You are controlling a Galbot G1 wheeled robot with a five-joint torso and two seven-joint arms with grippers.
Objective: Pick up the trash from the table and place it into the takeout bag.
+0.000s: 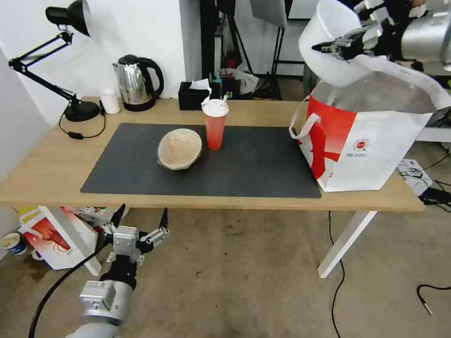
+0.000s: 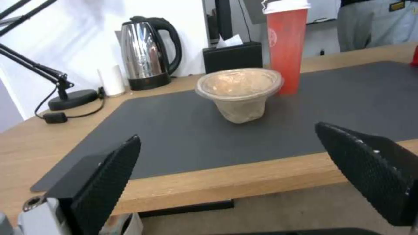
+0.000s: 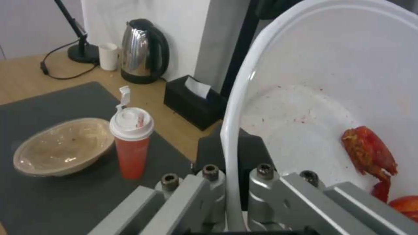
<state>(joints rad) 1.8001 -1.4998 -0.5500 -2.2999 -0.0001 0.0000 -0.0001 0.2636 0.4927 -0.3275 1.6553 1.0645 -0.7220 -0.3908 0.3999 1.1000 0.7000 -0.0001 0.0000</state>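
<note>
My right gripper is shut on the rim of the wide white bowl, holding it tilted above the open takeout bag at the table's right end. Red crayfish shells lie inside the bowl, whose rim sits between the right gripper jaws. The red cup and the round beige bowl stand on the dark mat mid-table. Below the table's front edge, my left gripper hangs open and empty, facing the beige bowl and the red cup.
Along the back of the table stand a black desk lamp, a steel kettle, a small white cup and a black tissue box. A red-and-white box sits on the floor under the left end. Cables lie at right.
</note>
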